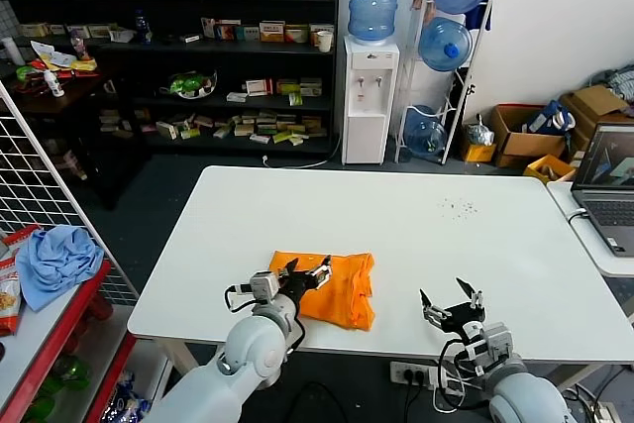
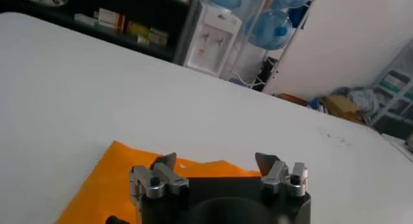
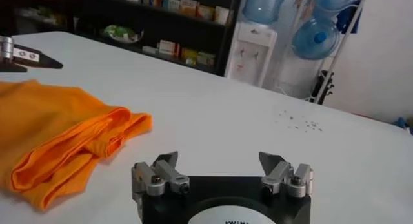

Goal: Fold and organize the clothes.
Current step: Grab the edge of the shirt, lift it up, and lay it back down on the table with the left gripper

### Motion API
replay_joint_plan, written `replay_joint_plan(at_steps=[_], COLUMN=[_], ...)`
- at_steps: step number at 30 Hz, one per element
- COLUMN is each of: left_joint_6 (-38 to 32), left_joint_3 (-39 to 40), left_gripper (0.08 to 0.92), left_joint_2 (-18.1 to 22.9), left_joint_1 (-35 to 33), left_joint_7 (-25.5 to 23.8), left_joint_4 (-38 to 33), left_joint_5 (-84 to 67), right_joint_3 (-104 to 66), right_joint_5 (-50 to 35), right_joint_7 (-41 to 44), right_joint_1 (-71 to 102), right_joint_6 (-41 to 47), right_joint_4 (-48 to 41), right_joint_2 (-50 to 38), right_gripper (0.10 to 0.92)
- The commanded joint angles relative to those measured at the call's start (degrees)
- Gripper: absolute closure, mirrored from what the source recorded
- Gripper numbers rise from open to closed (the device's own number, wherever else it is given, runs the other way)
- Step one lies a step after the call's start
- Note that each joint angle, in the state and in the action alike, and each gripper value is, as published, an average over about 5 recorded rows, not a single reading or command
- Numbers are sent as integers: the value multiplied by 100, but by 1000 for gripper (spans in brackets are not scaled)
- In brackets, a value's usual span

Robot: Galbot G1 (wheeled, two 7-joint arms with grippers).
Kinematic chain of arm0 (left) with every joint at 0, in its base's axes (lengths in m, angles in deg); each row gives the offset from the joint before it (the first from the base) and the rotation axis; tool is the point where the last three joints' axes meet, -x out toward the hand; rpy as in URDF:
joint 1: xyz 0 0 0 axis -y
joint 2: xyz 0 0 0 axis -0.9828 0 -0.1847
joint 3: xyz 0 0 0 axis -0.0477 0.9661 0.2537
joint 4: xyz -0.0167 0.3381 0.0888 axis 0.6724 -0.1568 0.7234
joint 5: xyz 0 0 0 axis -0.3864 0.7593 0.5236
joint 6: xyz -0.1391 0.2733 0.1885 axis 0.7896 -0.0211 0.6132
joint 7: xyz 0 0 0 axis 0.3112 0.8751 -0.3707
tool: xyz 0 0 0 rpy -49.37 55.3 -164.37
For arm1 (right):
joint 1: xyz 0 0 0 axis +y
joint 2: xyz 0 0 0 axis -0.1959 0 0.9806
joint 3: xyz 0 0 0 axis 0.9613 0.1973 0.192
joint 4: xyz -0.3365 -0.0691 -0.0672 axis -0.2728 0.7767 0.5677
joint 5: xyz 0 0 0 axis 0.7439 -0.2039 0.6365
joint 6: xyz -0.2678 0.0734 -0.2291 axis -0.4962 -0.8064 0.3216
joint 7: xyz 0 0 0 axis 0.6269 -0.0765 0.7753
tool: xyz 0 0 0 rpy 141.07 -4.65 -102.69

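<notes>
The orange T-shirt (image 1: 342, 289) lies folded into a small bundle on the white table (image 1: 416, 235), near its front edge. It also shows in the left wrist view (image 2: 103, 180) and in the right wrist view (image 3: 58, 132). No white lettering shows. My left gripper (image 1: 307, 266) is open and empty, hovering over the shirt's left part (image 2: 216, 161). My right gripper (image 1: 451, 296) is open and empty above bare table to the right of the shirt (image 3: 219, 157). One left finger (image 3: 29, 56) shows far off in the right wrist view.
A laptop (image 1: 606, 185) sits on a side table at the right. A light blue cloth (image 1: 54, 260) lies on a red shelf at the left. Dark shelves (image 1: 198, 47), a water dispenser (image 1: 367, 96) and boxes stand behind the table. Small dark specks (image 1: 458, 207) mark the tabletop.
</notes>
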Motion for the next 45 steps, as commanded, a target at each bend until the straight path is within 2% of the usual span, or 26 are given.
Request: replay_joint_plan(at_steps=[1, 7, 11, 19, 26, 38, 41, 45], left_joint_6=[229, 467, 503, 575, 614, 700, 685, 678], left_joint_3=[-839, -1087, -1088, -967, -843, -774, -765, -757], left_gripper=[178, 177, 177, 177, 177, 177, 212, 319], left_joint_2=[-1795, -1687, -1571, -1273, -1012, -902, -909, -916], left_joint_1=[-386, -355, -320, -216, -59, -39, -42, -93], left_joint_7=[-1691, -2288, -2496, -2715, -2789, -2921, -2940, -2960], left_joint_4=[121, 535, 567, 638, 1055, 1124, 1085, 1005], left_joint_5=[233, -79, -353, -667, -483, -282, -249, -224], right_joint_3=[21, -3, -49, -99, -98, -107, -101, -101], right_joint_5=[33, 20, 0, -17, -31, -91, -96, -116], right_joint_7=[85, 141, 153, 168, 166, 152, 147, 139], right_joint_1=[17, 35, 79, 129, 136, 116, 112, 130], right_joint_6=[-39, -63, -75, -96, -90, -75, -71, -60], right_joint_4=[-68, -95, -86, -73, -61, -23, -6, 21], right_joint_2=[-4, -48, -70, -73, -95, -144, -140, -148], right_gripper=[203, 203, 203, 203, 203, 203, 203, 203])
